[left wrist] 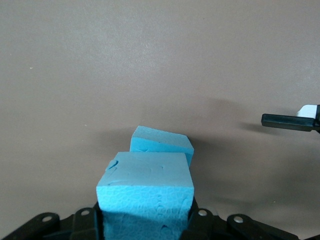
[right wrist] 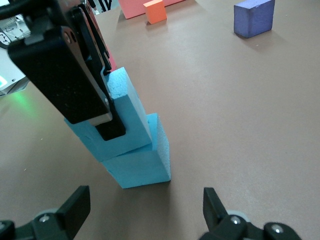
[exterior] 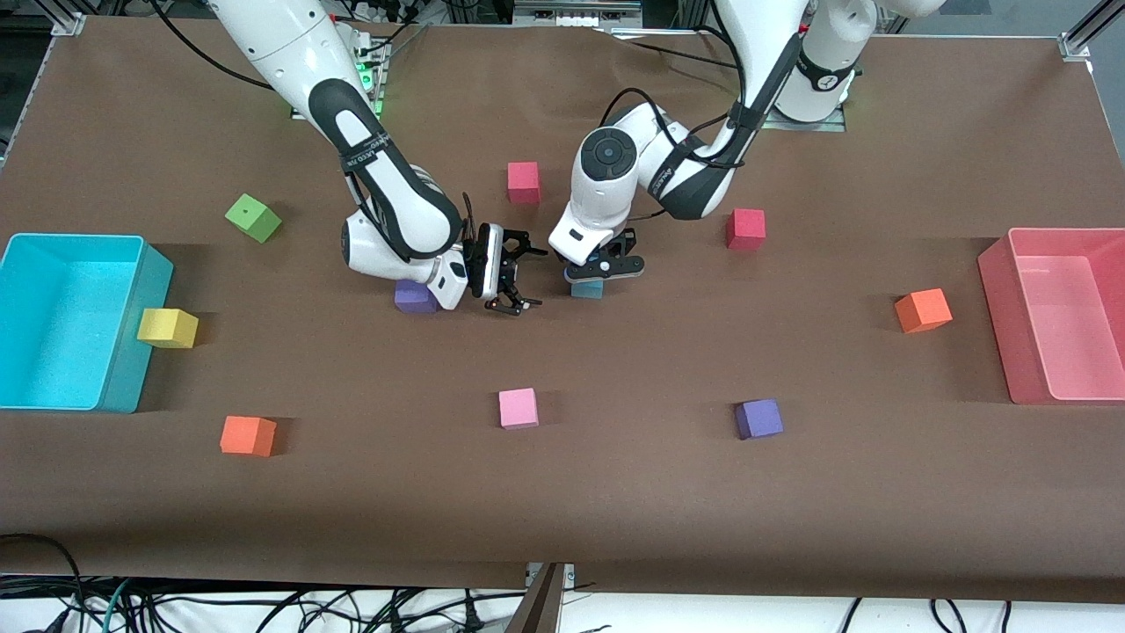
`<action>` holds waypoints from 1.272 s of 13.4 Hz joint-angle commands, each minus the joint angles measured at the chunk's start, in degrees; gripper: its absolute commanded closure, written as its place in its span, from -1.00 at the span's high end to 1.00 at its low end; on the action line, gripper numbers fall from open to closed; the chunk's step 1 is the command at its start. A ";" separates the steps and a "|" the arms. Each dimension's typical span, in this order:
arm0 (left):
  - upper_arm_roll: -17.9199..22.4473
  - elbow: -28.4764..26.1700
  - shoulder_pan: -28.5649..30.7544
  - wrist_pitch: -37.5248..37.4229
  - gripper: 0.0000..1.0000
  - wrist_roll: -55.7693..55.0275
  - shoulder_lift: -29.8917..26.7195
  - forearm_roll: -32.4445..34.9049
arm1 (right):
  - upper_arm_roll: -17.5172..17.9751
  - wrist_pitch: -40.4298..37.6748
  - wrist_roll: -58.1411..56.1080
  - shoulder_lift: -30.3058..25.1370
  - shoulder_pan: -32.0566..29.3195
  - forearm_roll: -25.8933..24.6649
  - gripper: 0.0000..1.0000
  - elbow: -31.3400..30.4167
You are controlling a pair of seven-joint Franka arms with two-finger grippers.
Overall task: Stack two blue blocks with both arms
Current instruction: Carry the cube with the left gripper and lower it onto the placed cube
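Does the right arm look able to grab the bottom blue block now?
Probably yes: the right gripper is open beside the lower blue block, though the left gripper holds the upper blue block on it.

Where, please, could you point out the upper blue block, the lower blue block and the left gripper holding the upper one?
upper blue block (right wrist: 127,107), right wrist view, on its side face.
lower blue block (right wrist: 142,167), right wrist view, on its side face.
left gripper (exterior: 605,266), front view, midway between its fingertips, shut on the upper blue block.

We see grainy, matt foam blue blocks (right wrist: 132,150), a matt brown desk (exterior: 615,492), and matt black plastic fingers (right wrist: 75,207).
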 commanded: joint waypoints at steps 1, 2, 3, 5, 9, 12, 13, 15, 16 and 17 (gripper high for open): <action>0.99 1.68 -1.22 -0.18 -1.00 -0.14 1.52 -1.27 | 0.23 -0.72 -1.94 -0.06 -0.57 1.50 1.00 -0.42; 0.99 2.73 -1.31 -0.18 -1.00 -0.14 1.96 -1.27 | 0.23 -0.72 -1.94 -0.06 -0.57 1.50 1.00 -0.42; 0.99 2.83 -1.39 -0.18 -0.75 -0.14 2.14 -1.27 | 0.23 -0.72 -2.02 -0.06 -0.48 1.50 1.00 -0.42; 0.99 2.91 -1.92 -0.26 0.99 0.21 2.05 -0.31 | 0.23 -0.72 -2.02 0.03 -0.48 1.50 1.00 -0.42; 1.43 2.92 -1.57 -0.35 1.00 0.22 0.31 -0.13 | 0.23 -0.72 -2.02 0.30 -0.48 1.50 1.00 -0.42; 2.75 1.86 2.63 -1.58 1.00 0.22 -4.61 -0.04 | 0.23 -0.72 -2.02 0.30 -0.48 1.59 1.00 -0.42; 2.75 1.51 4.74 -3.06 1.00 0.22 -6.37 -0.04 | 0.23 -0.72 -1.94 0.30 -0.48 1.59 1.00 -0.34; 2.58 0.90 9.66 -7.36 1.00 1.26 -10.49 -0.04 | 0.23 -0.72 -1.94 0.30 -0.48 1.59 1.00 -0.34; 2.58 0.28 12.03 -9.65 1.00 4.75 -12.78 -0.04 | 0.23 -0.72 -1.94 0.30 -0.48 1.59 1.00 -0.34; 2.49 -0.51 14.75 -12.45 1.00 9.83 -15.67 -0.04 | 0.23 -0.72 -1.94 0.30 -0.48 1.59 1.00 -0.34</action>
